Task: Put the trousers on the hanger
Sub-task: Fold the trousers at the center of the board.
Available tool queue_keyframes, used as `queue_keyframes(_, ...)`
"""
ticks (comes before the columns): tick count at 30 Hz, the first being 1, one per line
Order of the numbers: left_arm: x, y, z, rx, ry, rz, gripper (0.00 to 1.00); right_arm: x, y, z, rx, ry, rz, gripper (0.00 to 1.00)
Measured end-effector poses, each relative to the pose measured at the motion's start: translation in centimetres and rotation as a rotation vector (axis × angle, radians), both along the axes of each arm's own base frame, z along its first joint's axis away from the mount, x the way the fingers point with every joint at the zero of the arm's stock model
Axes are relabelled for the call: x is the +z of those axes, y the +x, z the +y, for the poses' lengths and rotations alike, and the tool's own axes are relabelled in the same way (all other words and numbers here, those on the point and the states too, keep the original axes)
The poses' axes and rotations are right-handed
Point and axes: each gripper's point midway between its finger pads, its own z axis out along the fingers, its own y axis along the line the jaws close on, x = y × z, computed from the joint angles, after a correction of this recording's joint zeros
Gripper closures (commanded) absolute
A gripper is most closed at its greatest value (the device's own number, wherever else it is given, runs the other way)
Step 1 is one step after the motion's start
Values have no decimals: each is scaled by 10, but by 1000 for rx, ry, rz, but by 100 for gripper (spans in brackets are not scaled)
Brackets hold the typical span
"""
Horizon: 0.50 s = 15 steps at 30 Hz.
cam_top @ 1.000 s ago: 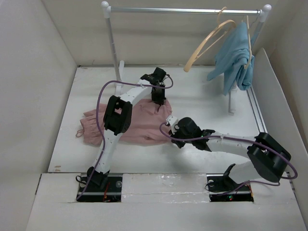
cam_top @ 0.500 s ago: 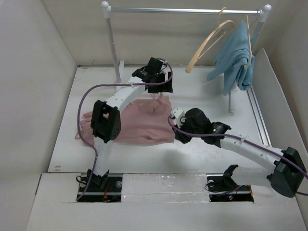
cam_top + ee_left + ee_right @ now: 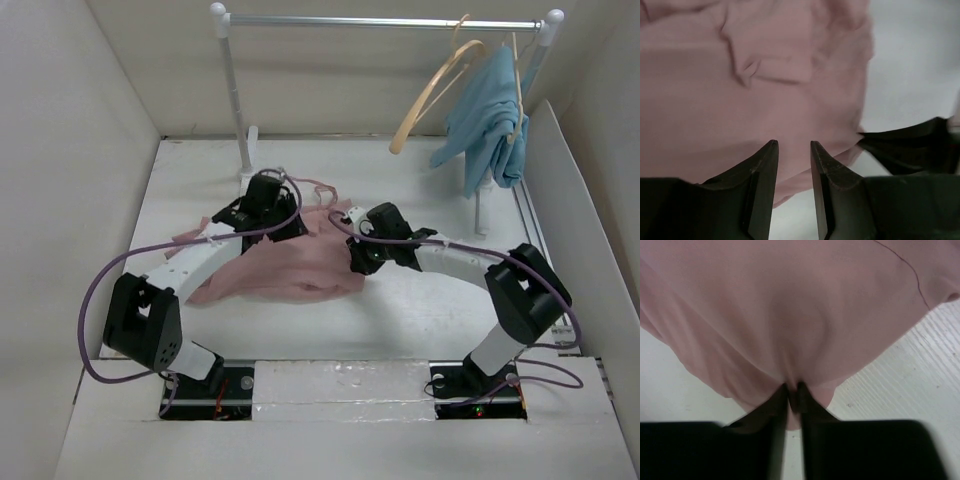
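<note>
The dusty-pink trousers (image 3: 280,275) lie crumpled on the white table, and a thin drawstring loop shows at their far edge. My left gripper (image 3: 283,226) hovers over their far middle. In the left wrist view its jaws (image 3: 791,146) stand apart with the pink cloth (image 3: 740,90) below them. My right gripper (image 3: 357,258) is at the trousers' right edge. In the right wrist view it (image 3: 792,388) is shut on a pinched fold of the cloth (image 3: 800,305). The tan wooden hanger (image 3: 430,92) hangs empty on the rail at the back right.
A white clothes rail (image 3: 380,20) on two posts spans the back; its left post (image 3: 236,95) stands just behind the trousers. A light-blue garment (image 3: 490,110) hangs on a second hanger at the right. White walls enclose the table on three sides.
My left gripper has swung left and up from the far side over the trousers, its jaws now apart. My right gripper has moved away with the cloth edge. The trousers have bunched.
</note>
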Motion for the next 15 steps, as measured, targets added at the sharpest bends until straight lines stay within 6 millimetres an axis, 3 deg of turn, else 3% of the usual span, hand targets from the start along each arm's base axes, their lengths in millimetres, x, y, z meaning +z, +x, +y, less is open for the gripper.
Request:
queue_keyframes(1, -20, -10, 5, 5, 21, 45, 72, -7, -1, 0, -11, 0, 15, 99)
queue_keyframes(5, -78, -39, 34, 58, 137, 157, 73, -20, -9, -4, -35, 11, 35, 100)
queue_keyframes(11, -102, -46, 70, 143, 267, 152, 70, -24, -34, -15, -56, 28, 60, 100)
queue_keyframes(15, -103, -43, 85, 172, 336, 137, 66, -17, -58, -21, -41, 42, 66, 100)
